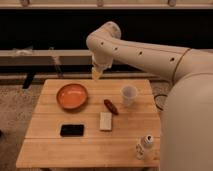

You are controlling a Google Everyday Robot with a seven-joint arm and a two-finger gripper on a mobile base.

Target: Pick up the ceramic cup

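Note:
The ceramic cup (pixel 129 94) is a small plain white handleless cup standing upright on the right part of the wooden table (pixel 50 145). My gripper (pixel 96 74) hangs from the white arm above the table's far edge, to the left of the cup and well apart from it. It sits behind and to the right of the orange bowl (pixel 72 96).
A dark red-brown oblong object (pixel 111 106) lies left of the cup. A pale rectangular block (pixel 105 121) and a black flat device (pixel 72 130) lie nearer the front. A small white bottle-like object (pixel 145 144) stands at the front right. My arm's bulk fills the right side.

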